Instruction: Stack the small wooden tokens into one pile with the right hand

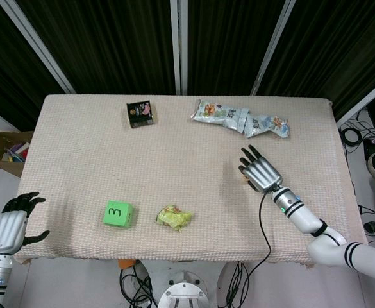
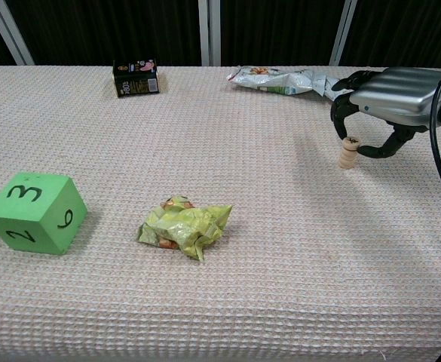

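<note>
Tokens [image 2: 347,153]: stood as one upright pile on the cloth, right side of the table [image 2: 228,302], just under your right hand [image 2: 386,89]. By the look of it the stacking was done, or nearly so; no loose token showed in either view.

Right hand: you held it palm-down over the pile, fingers [image 2: 339,102] curled down on the far side and the thumb hooked in from the near side, so the pile sat inside the arc. Finger and thumb tips were still at the top token's sides. I judge that the hand was just setting that token down on the pile. In the head view the hand hid the pile almost wholly.

Right arm: reached in from the near right corner, forearm slanting toward the middle.

Left hand [image 1: 11,224]: you kept it off the table's near left edge, fingers loosely spread, holding nothing, out of the job.

Die [image 2: 32,213], wrapper [image 2: 184,225], box [image 2: 136,77], packets [image 2: 280,79]: well apart from the pile.
</note>
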### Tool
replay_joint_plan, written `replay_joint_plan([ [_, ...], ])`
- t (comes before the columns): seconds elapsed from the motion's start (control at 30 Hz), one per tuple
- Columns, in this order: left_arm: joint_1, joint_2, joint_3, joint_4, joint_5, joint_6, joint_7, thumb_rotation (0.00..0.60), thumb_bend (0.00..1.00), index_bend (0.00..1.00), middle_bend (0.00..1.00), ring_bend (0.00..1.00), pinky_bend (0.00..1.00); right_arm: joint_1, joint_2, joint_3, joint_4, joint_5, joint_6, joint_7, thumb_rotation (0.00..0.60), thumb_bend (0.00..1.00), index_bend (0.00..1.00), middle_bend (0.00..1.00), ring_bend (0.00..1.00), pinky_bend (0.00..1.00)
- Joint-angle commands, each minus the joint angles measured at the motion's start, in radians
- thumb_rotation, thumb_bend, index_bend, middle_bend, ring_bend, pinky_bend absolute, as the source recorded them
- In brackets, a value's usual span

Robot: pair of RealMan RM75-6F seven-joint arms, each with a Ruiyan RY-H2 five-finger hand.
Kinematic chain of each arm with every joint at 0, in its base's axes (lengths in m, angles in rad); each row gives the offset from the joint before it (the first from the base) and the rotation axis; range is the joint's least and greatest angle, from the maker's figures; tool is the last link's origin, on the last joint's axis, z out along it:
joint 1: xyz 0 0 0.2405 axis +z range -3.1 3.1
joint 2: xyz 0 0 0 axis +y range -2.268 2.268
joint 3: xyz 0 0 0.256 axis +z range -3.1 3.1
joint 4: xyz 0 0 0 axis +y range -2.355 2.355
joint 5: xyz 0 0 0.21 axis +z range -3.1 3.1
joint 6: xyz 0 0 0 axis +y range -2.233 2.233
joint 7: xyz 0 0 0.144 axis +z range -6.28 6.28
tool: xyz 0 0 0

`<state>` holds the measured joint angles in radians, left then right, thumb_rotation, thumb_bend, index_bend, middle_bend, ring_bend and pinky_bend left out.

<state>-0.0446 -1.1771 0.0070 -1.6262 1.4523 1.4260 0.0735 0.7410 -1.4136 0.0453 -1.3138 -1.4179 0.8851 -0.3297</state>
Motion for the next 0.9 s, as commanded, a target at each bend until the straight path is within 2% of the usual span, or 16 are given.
replay_joint_plan([
  [0.03, 0.000, 0.000, 0.000, 0.000, -0.001, -0.001, 0.000, 0.600, 0.00, 0.27, 0.15, 0.12, 0.17, -0.002, 0.001, -0.001, -0.002, -0.002, 0.003, 0.000, 0.600, 0.32, 0.43, 0.25, 0.01, 0.00],
  [0.43, -0.001, -0.001, 0.000, 0.005, -0.003, -0.003, -0.005, 0.600, 0.00, 0.27, 0.15, 0.12, 0.17, -0.021, 0.019, 0.000, -0.012, -0.002, 0.031, -0.002, 0.600, 0.31, 0.38, 0.25, 0.01, 0.00],
  [0.57, 0.000, 0.003, -0.004, 0.008, -0.002, 0.004, -0.010, 0.600, 0.00, 0.27, 0.15, 0.12, 0.17, -0.066, 0.071, 0.013, -0.060, 0.006, 0.108, 0.019, 0.600, 0.30, 0.35, 0.24, 0.01, 0.00],
  [0.67, -0.002, 0.002, -0.010, 0.014, 0.003, 0.014, -0.009, 0.600, 0.00, 0.27, 0.15, 0.12, 0.17, -0.126, 0.130, 0.018, -0.119, 0.023, 0.191, 0.037, 0.600, 0.31, 0.30, 0.24, 0.02, 0.08],
  [0.7, -0.002, 0.002, -0.012, 0.015, 0.004, 0.017, -0.007, 0.600, 0.00, 0.27, 0.15, 0.12, 0.17, -0.149, 0.149, 0.019, -0.138, 0.032, 0.219, 0.042, 0.600, 0.31, 0.27, 0.24, 0.02, 0.12],
  [0.77, -0.004, 0.002, -0.017, 0.014, 0.006, 0.024, 0.001, 0.600, 0.00, 0.27, 0.15, 0.12, 0.17, -0.207, 0.195, 0.019, -0.187, 0.065, 0.281, 0.055, 0.600, 0.32, 0.20, 0.21, 0.02, 0.13],
  [0.83, -0.005, 0.003, -0.021, 0.008, 0.006, 0.029, 0.010, 0.600, 0.00, 0.27, 0.15, 0.12, 0.17, -0.269, 0.234, 0.017, -0.237, 0.089, 0.350, 0.078, 0.600, 0.32, 0.08, 0.15, 0.01, 0.12],
  [0.9, -0.006, 0.005, -0.024, 0.001, 0.009, 0.033, 0.018, 0.600, 0.00, 0.27, 0.15, 0.12, 0.17, -0.326, 0.259, 0.008, -0.266, 0.088, 0.415, 0.121, 0.600, 0.32, 0.02, 0.11, 0.00, 0.09],
])
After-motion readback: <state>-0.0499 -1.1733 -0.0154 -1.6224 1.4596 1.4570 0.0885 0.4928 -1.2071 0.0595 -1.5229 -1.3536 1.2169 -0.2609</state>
